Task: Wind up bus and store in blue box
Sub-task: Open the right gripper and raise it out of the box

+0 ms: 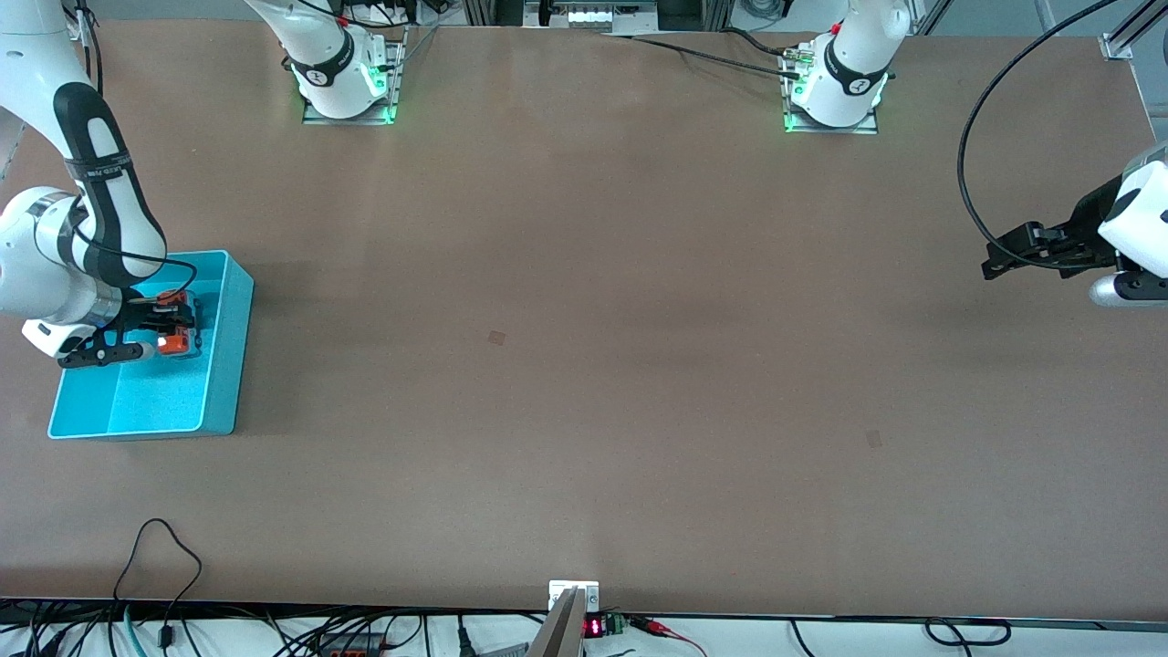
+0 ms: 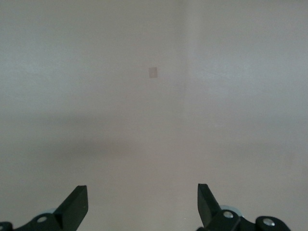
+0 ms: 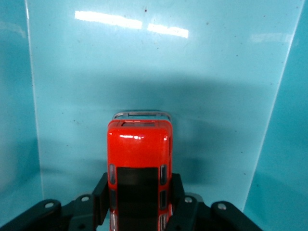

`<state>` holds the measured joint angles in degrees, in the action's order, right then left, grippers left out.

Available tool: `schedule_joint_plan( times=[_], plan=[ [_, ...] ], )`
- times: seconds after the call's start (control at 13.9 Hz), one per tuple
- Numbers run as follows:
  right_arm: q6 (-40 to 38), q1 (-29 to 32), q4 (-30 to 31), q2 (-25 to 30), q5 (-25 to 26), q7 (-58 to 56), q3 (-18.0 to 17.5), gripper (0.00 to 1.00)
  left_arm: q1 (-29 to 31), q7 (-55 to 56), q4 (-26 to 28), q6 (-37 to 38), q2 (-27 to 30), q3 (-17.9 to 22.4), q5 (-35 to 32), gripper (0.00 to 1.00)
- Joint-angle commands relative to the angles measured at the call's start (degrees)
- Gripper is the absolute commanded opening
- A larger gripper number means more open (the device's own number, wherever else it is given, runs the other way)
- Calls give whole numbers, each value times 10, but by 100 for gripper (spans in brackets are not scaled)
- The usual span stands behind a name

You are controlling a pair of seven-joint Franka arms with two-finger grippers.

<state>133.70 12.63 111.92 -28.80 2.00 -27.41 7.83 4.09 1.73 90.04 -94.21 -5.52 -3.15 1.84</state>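
Observation:
The orange-red bus [image 1: 175, 344] with its dark roof panel sits between the fingers of my right gripper [image 1: 173, 324], inside the blue box [image 1: 228, 365] at the right arm's end of the table. In the right wrist view the bus [image 3: 138, 149] points away from the gripper [image 3: 138, 187], whose fingers [image 3: 100, 192] press on both its sides, over the box's floor [image 3: 144, 72]. I cannot tell whether the bus touches the floor. My left gripper [image 1: 995, 263] is open and empty, waiting above the table at the left arm's end; its fingertips [image 2: 77, 199] stand wide apart over bare tabletop.
The brown tabletop [image 1: 584, 365] stretches between the two arms. Both arm bases [image 1: 347, 82] stand along the table's farthest edge. Cables [image 1: 164, 566] and a small display lie at the table's nearest edge.

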Motion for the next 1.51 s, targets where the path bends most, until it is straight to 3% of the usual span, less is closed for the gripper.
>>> schedule_joint_plan(
  times=[0.0, 0.29, 0.5, 0.86, 1.29, 1.43],
  plan=[
    [-5, 2, 8, 4, -9, 2, -3, 100, 1, -9, -5, 4, 6, 0, 4, 100],
    [-5, -2, -4, 24, -9, -4, -4, 100, 2, -9, -5, 4, 6, 0, 4, 100],
    [-28, -10, -16, 84, -6, -6, -9, 100, 5, -9, -4, 3, 5, 0, 5, 100],
    [-248, -75, -171, 133, -5, 38, -31, 100, 7, -10, 0, -29, -1, 0, 5, 100],
    [-459, -86, -278, 189, -5, 114, -66, 100, 8, -9, 7, -19, 9, 1, 11, 100],
    [-511, -95, -291, 204, -7, 190, -77, 100, 9, -9, 7, -17, 13, 0, 11, 100]
  ],
)
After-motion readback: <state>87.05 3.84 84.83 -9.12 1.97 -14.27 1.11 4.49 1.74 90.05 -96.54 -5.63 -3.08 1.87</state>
